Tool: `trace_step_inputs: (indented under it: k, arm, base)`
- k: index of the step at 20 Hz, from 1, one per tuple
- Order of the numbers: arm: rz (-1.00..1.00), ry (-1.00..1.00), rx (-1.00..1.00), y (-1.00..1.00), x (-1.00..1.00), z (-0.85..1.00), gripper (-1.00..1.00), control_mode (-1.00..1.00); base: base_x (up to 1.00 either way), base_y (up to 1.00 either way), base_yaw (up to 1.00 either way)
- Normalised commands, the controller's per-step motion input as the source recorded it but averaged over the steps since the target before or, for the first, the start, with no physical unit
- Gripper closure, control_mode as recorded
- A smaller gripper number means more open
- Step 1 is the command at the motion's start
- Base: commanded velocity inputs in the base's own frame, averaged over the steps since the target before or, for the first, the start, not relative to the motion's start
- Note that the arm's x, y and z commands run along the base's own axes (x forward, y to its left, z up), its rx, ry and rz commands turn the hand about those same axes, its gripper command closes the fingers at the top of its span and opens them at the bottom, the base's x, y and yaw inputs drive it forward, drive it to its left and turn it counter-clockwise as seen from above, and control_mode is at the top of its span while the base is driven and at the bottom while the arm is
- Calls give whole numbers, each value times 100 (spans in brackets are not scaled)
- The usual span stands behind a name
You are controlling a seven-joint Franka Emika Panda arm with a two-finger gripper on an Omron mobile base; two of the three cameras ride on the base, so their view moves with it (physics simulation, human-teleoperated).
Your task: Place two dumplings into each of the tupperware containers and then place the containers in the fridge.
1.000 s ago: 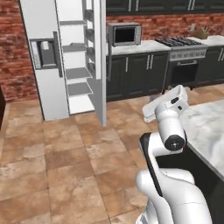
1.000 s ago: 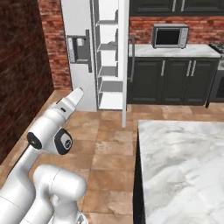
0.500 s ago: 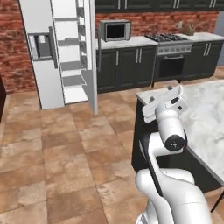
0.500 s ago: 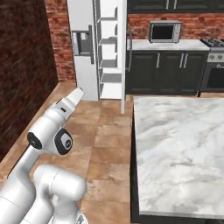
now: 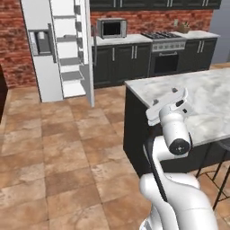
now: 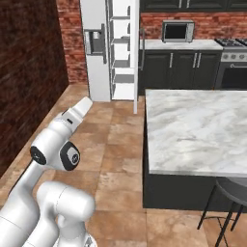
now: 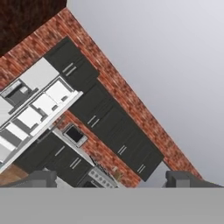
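gripper (image 7: 111,177) released, empty, aimed up at cabinets. fridge (image 5: 58,49) open, far ahead-left. island counter (image 6: 198,130) alongside; find containers and dumplings first.

**A home kitchen, rendered**

I'm looking at a domestic kitchen. A tall light-grey fridge (image 5: 58,49) stands open against a red brick wall (image 6: 72,43), its pale shelves showing. Beside it I see dark lower cabinets (image 5: 121,63) under a pale worktop, a steel microwave (image 5: 112,28) and a black-fronted range cooker (image 5: 165,56). A marble-topped island (image 6: 198,130) with a dark stool (image 6: 231,193) sits on brown floor tiles (image 5: 58,148). Dark upper cabinets (image 7: 109,118) line the wall.
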Motion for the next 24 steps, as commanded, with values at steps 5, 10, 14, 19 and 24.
trace_step_inputs:
  k: [5, 10, 14, 19, 24]
  arm:
    - [0, 0, 0, 0, 0, 0, -100, 100]
    - [0, 0, 0, 0, 0, 0, -100, 100]
    - [0, 0, 0, 0, 0, 0, -100, 100]
    - [0, 0, 0, 0, 0, 0, -100, 100]
    - [0, 0, 0, 0, 0, 0, -100, 100]
  base:
    - [-9, -58, 0]
    - [0, -91, 0]
    - [-4, -97, 0]
    - [-43, -100, 1]
    - [-49, -94, 1]
